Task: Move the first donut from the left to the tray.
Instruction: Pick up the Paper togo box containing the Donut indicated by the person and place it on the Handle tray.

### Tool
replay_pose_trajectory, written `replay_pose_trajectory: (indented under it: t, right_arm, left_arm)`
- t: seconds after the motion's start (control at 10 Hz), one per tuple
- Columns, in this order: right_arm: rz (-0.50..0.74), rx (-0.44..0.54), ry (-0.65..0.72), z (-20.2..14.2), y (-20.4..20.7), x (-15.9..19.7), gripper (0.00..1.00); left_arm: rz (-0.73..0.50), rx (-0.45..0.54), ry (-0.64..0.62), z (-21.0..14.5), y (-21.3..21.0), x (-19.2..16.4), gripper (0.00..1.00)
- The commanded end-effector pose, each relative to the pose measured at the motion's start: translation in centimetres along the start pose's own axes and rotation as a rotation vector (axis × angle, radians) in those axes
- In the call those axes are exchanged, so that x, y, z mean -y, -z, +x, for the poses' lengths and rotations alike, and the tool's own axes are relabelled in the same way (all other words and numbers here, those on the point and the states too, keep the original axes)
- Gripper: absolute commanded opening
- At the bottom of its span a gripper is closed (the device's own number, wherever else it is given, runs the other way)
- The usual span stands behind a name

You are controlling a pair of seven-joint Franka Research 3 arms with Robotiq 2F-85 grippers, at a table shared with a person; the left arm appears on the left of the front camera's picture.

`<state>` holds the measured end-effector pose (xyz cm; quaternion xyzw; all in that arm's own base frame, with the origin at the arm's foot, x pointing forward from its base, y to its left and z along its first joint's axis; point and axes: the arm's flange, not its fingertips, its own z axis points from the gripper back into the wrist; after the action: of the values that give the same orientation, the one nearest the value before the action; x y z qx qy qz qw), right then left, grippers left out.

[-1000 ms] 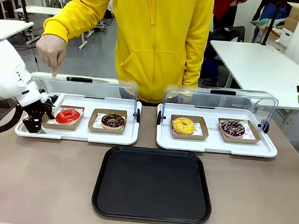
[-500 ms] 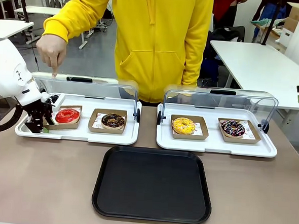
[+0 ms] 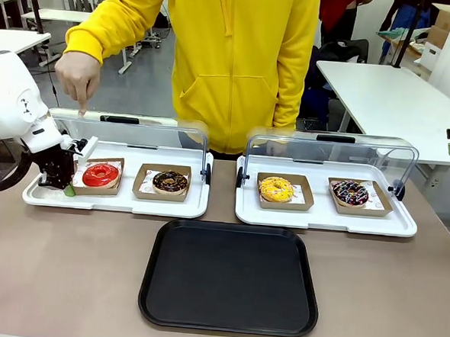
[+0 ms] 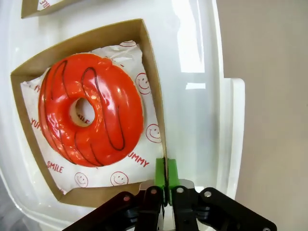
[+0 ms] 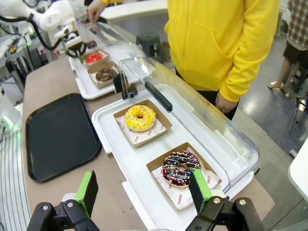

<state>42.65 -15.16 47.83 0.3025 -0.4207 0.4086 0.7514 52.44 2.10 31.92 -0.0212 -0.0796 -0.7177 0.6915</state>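
1. Nearest the robot, the black tray (image 3: 230, 276) lies flat on the brown table (image 3: 65, 281), its long side running left to right. It sits in the middle, just in front of the gap between the two white display trays.
2. The right gripper (image 5: 143, 190) hangs in the air with its green pads spread wide and nothing between them. It looks down over the right display tray (image 3: 325, 220), which carries a yellow donut (image 3: 276, 189) and a dark sprinkled donut (image 3: 350, 193).
3. The left display tray (image 3: 116, 204) holds the red donut (image 4: 91, 115) at its left end and a chocolate donut (image 3: 170, 182) to the right of it.
4. The red donut lies flat with its hole facing up, and being a round ring it is the same width every way. Thin dark lines curve across its glaze. It rests on white printed paper in a square brown cardboard holder (image 4: 149, 62), which sits a little askew to the display tray's edge.
5. The left gripper (image 4: 166, 168) is at the holder's left side, its green pads pinched tight on the thin cardboard wall. The donut itself is clear of the pads.
6. Behind the donuts, both clear lids (image 3: 128, 132) stand tipped open.
7. Farthest off, a person in a yellow hoodie (image 3: 231, 62) stands at the table's far side. One hand (image 3: 76, 74) points a finger down onto the top of the left lid.
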Motion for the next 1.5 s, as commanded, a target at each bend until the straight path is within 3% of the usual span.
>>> replay_pose_trajectory:
  t: [0.0,0.4,0.9,1.1,1.4]
  right_arm:
    - [0.001,0.030,-0.008,0.2,0.1,0.2,1.00]
    - [0.001,0.030,-0.008,0.2,0.1,0.2,1.00]
    - [0.001,0.030,-0.008,0.2,0.1,0.2,1.00]
    - [0.001,0.030,-0.008,0.2,0.1,0.2,1.00]
    - [0.001,0.030,-0.008,0.2,0.1,0.2,1.00]
  left_arm:
    - [0.003,0.001,0.009,0.0,0.2,0.2,0.00]
    - [0.007,-0.001,0.001,0.0,-0.2,-0.2,0.02]
    - [0.112,0.023,0.034,4.3,-6.5,2.7,0.02]
    - [0.112,0.037,0.058,5.6,-7.5,4.1,0.02]
    - [0.071,0.093,0.090,10.8,-7.5,8.6,0.02]
